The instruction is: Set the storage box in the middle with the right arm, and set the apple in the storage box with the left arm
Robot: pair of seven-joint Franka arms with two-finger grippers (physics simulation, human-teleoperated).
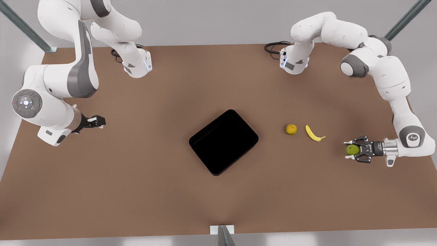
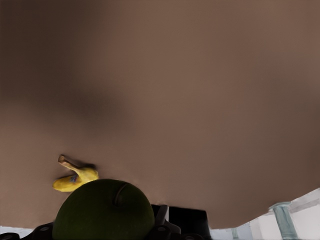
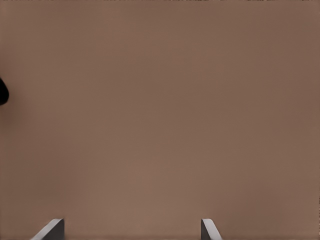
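Observation:
The glossy black storage box (image 1: pixel 223 141) lies turned at an angle near the middle of the brown table. On the front view's right, my left gripper (image 1: pixel 353 150), the skeletal black one, is shut on the green apple (image 1: pixel 352 149). The left wrist view has that apple (image 2: pixel 102 212) close up between the linkage. On the front view's left, well away from the box, my right gripper (image 1: pixel 99 121) is open with nothing in it. Its white fingertips (image 3: pixel 209 230) stand wide apart over bare table. A dark corner of the storage box (image 3: pixel 2 91) shows at the right wrist view's edge.
A yellow-orange fruit (image 1: pixel 291 129) and a banana (image 1: pixel 314 133) lie on the table (image 1: pixel 136 177) between the box and the left gripper. The banana (image 2: pixel 75 179) also appears just beyond the apple in the left wrist view. Both arm bases stand at the table's far edge.

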